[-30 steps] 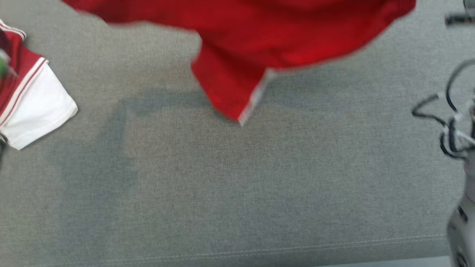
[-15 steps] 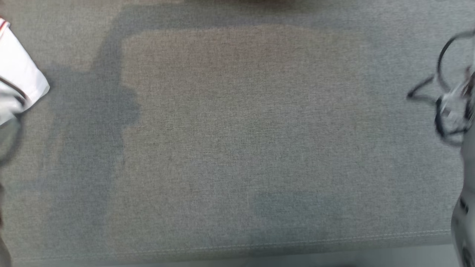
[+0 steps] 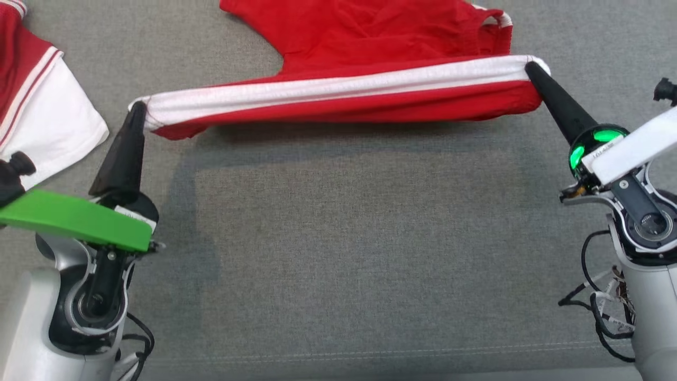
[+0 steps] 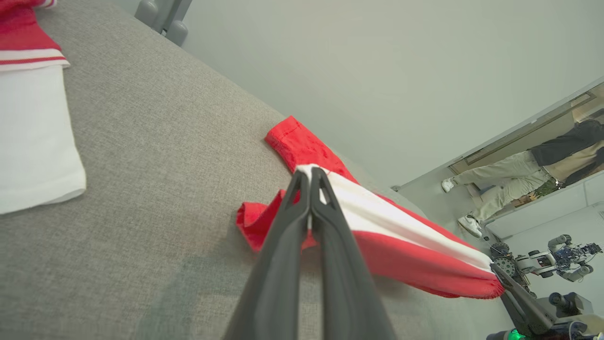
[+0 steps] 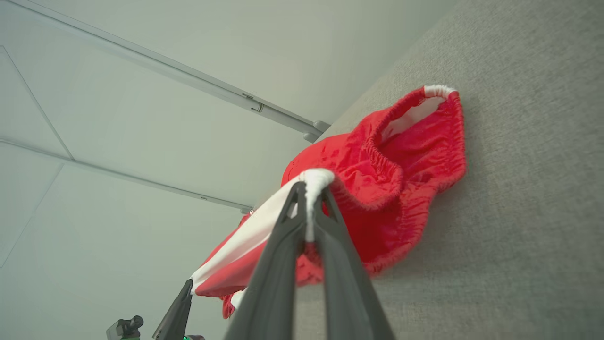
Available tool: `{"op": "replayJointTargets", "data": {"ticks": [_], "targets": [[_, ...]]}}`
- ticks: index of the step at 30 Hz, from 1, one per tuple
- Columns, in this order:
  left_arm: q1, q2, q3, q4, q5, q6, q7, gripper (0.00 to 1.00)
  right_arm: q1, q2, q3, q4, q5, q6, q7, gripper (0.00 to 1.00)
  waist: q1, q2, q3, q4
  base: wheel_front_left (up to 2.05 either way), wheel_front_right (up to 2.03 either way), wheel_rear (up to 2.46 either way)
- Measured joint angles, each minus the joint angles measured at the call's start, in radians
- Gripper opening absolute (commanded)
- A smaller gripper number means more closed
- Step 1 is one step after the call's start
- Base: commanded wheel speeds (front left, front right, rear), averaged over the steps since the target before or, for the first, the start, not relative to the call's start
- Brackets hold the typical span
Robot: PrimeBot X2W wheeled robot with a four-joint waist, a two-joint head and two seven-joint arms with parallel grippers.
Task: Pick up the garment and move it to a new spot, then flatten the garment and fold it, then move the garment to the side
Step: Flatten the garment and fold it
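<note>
The garment (image 3: 370, 53) is a pair of red shorts with a white side stripe, stretched across the far part of the grey cushion (image 3: 338, 238). My left gripper (image 3: 138, 108) is shut on the leg-hem end of the stripe. My right gripper (image 3: 530, 67) is shut on the waistband end. The striped edge hangs taut between them, just above the cushion, while the rest of the shorts lies behind it. In the left wrist view the left gripper (image 4: 309, 172) pinches the white stripe of the garment (image 4: 401, 250). In the right wrist view the right gripper (image 5: 311, 186) pinches the waistband end of the white stripe of the garment (image 5: 401, 179).
A second red and white garment (image 3: 47, 121) lies at the far left of the cushion, also seen as the white cloth (image 4: 33, 137) in the left wrist view. A person's legs (image 4: 495, 189) and another robot (image 4: 561, 257) show in a room beyond. The cushion's front seam (image 3: 370, 354) runs near me.
The head camera has hardly moved. Both grippers and the stretched shorts are in view now; a second ago the shorts were blurred at the top, then out of frame.
</note>
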Motion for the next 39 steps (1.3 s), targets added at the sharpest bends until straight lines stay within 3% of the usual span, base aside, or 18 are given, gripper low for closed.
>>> {"op": "replayJointTargets", "data": {"ticks": [9,22,30,39], "targets": [[0.165,-0.006,-0.006,-0.051,-0.003,0.000,-0.035,0.00,0.213,-0.029,0.003,-0.079,0.007,0.010,0.019,0.00,-0.0001,0.0000,-0.102,-0.016,0.00,0.00,0.00],[0.463,0.005,-0.012,-0.113,-0.001,0.000,-0.043,0.00,0.573,-0.042,0.005,-0.059,-0.033,-0.001,0.007,0.00,-0.0001,0.0000,-0.188,-0.046,0.00,0.00,0.00],[0.527,0.010,0.030,-0.180,-0.003,0.000,-0.071,0.00,0.625,-0.021,0.010,-0.113,-0.014,0.020,-0.010,0.00,-0.0001,0.0000,-0.171,-0.045,0.00,0.00,0.00],[0.437,0.104,0.040,-0.280,0.020,0.001,-0.028,0.00,0.579,-0.012,0.013,-0.228,-0.013,0.048,-0.038,0.00,-0.0001,0.0000,-0.107,-0.054,0.00,0.00,0.00]]}}
